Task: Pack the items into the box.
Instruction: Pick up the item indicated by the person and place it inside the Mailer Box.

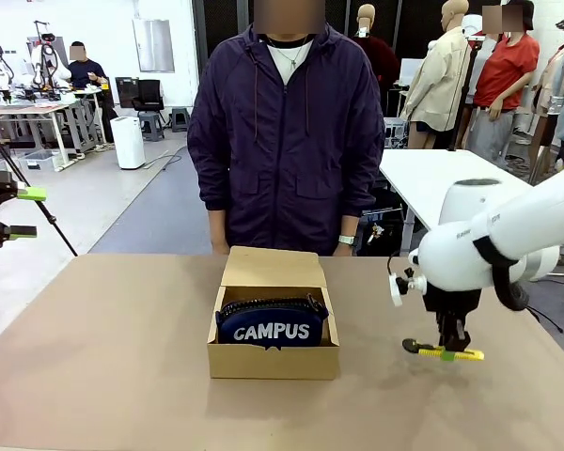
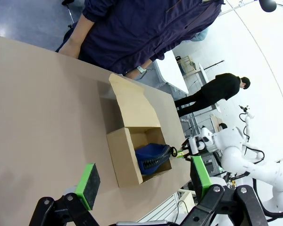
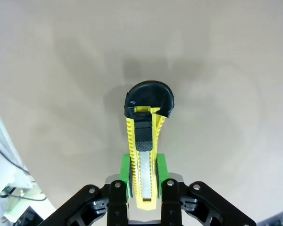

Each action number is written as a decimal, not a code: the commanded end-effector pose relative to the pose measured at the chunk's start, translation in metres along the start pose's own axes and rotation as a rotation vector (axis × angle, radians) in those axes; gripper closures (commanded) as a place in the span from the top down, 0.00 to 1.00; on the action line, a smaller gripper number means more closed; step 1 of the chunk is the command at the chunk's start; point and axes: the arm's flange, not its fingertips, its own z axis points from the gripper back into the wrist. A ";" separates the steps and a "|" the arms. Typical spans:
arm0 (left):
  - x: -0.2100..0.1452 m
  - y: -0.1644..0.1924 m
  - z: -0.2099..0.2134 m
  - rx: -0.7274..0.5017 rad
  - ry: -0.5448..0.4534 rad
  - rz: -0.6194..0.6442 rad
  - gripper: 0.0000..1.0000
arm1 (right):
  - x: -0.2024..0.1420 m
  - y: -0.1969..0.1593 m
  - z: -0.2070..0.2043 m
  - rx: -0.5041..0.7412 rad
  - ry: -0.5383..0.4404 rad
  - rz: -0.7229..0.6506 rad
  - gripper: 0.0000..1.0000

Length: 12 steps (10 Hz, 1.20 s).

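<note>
The brown cardboard box point(image 1: 263, 361) sits mid-table with its lid flap point(image 1: 273, 267) tipped back toward the person. Inside it lies the navy pencil case point(image 1: 271, 325) with white "CAMPUS" lettering. To the right of the box, my right gripper point(image 1: 445, 353) is shut on the yellow-and-black utility knife point(image 1: 462, 355), holding it level just above the table. In the right wrist view the knife point(image 3: 144, 136) juts out from between the green pads point(image 3: 125, 169). My left gripper point(image 1: 23, 213) hangs open at the far left, off the table. Its wrist view looks down on the box point(image 2: 125, 157) and pencil case point(image 2: 153, 157).
A person in a dark jacket point(image 1: 287, 132) stands at the far edge right behind the box. The brown tabletop point(image 1: 103, 357) stretches wide to the left of the box and in front of it. White tables and other people stand farther back.
</note>
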 end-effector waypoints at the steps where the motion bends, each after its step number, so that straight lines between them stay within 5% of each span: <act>1: 0.001 -0.002 0.003 0.004 0.011 0.003 1.00 | -0.010 0.001 0.059 -0.034 0.002 -0.008 0.00; 8: 0.001 -0.002 0.003 0.004 0.011 0.003 1.00 | -0.018 0.003 0.086 -0.061 -0.022 -0.037 0.00; 12: 0.001 -0.002 0.003 0.004 0.011 0.003 1.00 | 0.065 -0.041 0.123 -0.171 -0.044 0.043 0.00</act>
